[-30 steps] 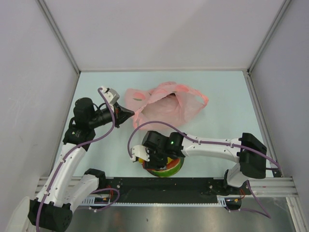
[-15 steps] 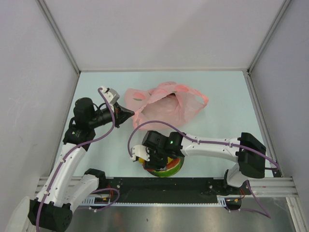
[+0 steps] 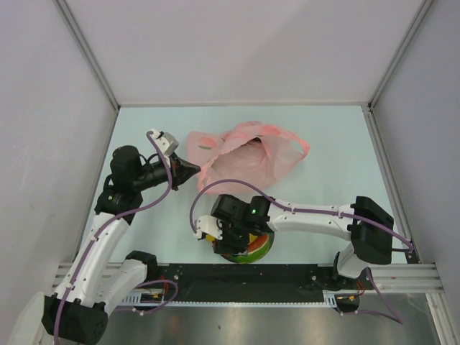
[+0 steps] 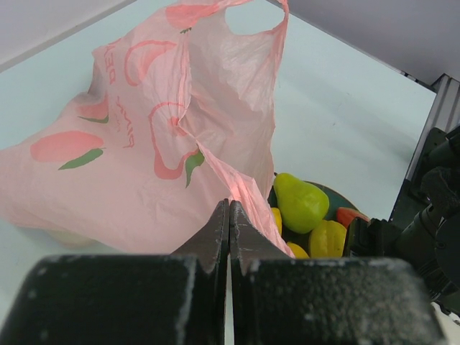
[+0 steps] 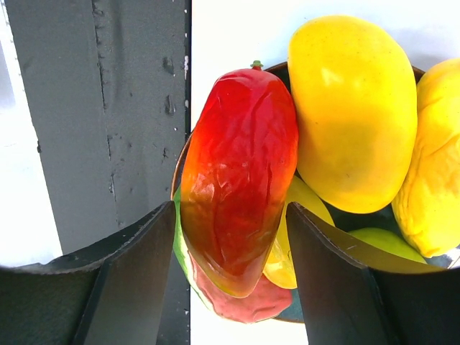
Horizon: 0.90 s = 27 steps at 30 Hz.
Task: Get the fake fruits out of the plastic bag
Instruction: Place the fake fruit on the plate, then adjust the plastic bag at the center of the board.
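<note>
Bright, even, diffuse light, faint soft shadows, wrist-view foregrounds slightly blurred

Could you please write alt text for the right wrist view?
A red-yellow mango lies between the spread fingers of the right tool, resting against yellow mangoes. Whether the fingers actually grip it is unclear.

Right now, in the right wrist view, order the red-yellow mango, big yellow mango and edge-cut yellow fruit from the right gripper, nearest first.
1. red-yellow mango, between the fingers of the right gripper
2. big yellow mango, just right of it
3. edge-cut yellow fruit, far right edge
</note>
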Motion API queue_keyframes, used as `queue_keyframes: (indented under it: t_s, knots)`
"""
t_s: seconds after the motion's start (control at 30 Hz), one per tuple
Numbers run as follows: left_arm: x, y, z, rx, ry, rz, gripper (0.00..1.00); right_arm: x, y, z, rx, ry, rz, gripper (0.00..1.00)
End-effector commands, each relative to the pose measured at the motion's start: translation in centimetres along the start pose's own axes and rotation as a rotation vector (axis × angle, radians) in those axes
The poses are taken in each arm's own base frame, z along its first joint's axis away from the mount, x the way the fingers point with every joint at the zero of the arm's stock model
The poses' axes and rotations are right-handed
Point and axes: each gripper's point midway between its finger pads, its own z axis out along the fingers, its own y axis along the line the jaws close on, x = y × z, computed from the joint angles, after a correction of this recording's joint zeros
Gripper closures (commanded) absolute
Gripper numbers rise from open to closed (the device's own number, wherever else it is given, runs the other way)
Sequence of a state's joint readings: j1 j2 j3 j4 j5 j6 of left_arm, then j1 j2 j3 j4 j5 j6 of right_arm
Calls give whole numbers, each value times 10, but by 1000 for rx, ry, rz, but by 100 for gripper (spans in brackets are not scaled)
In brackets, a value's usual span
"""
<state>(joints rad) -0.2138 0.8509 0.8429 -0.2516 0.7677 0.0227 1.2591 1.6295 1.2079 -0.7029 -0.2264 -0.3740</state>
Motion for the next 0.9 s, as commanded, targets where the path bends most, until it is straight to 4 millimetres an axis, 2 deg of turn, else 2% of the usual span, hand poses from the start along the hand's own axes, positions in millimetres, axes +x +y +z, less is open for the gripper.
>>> queue_keyframes:
  t_s: [0.0,0.13,0.27,0.33,0.4,0.5,0.53,0.6,0.67,0.7,0.77,0.8,0.83,0.87]
  knots:
    - [-5,-3,1,29,-26,8,100,-5,0,0,-9,-15,6,33]
    - [-7,-4,1,28,-26,-16,100,-3,-1,-3,0,-8,-15,33]
    - [-7,-4,1,29,-20,-16,100,-4,2,-25,-10,-9,-68,27]
    - [-6,-3,1,26,-17,-16,100,-6,4,-40,-12,-17,-58,20]
    - [-4,-1,3,22,-16,-17,100,-8,0,-50,7,-32,-28,17]
    - [-3,0,4,23,-13,-21,100,-18,-11,-66,44,-76,22,17]
    - [-2,1,4,20,-11,-23,99,-30,-16,-78,61,-119,32,17]
    - [-3,0,4,19,-2,-25,100,-46,-45,-101,115,-226,130,17]
    - [-7,-1,2,20,2,-28,100,-62,-75,-134,179,-359,209,19]
    - [-9,-2,1,23,3,-31,100,-61,-110,-153,255,-427,288,25]
    - [-16,-6,-2,34,-5,14,100,-58,-143,-162,326,-461,341,33]
    - [-20,-10,-5,44,-17,32,100,-52,-169,-171,391,-490,374,41]
    - [-23,-11,-6,48,-25,58,100,-49,-182,-171,419,-490,388,44]
    - [-28,-14,-9,54,-32,80,100,-41,-197,-156,419,-460,417,47]
